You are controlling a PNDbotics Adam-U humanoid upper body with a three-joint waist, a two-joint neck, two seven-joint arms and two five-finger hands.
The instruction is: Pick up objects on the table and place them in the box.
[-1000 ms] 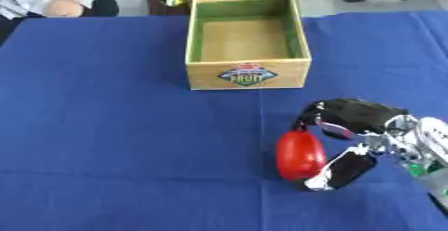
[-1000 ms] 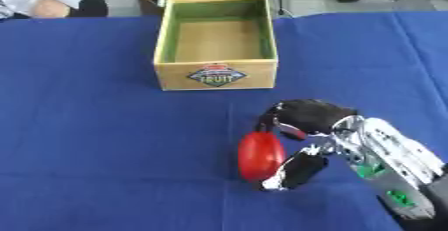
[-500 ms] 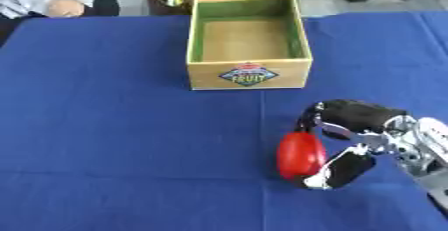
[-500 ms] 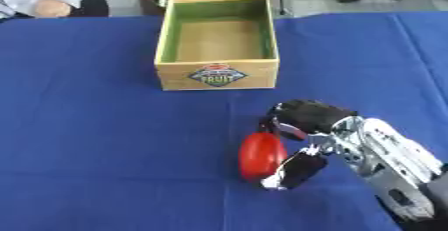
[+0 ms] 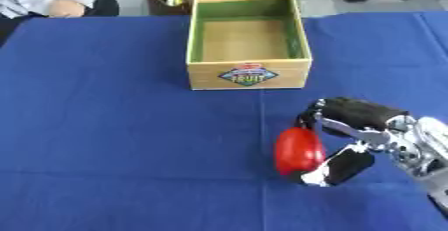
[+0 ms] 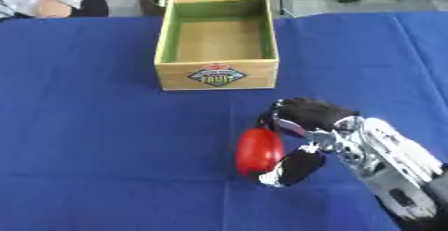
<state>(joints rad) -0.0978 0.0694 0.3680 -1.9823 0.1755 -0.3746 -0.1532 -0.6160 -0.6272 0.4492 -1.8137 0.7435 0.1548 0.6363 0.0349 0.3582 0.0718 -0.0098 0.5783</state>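
Blue table (image 5: pixel 105 125): red object (image 5: pixel 298 151) (long axis near-far) in right robot hand (image 5: pixel 350 140).

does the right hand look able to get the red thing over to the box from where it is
Probably yes. The right hand is curled around the red thing, and only bare blue cloth lies between it and the open, empty-looking box, which sits close ahead.

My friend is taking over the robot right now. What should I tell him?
Right hand: curled round the red object, near the blue table's front right.
Left hand: not in view.
Box: open, at the far middle of the table, nothing visible inside.
Done: the red object is grasped.
Left: carry it forward over the box and let it go inside.
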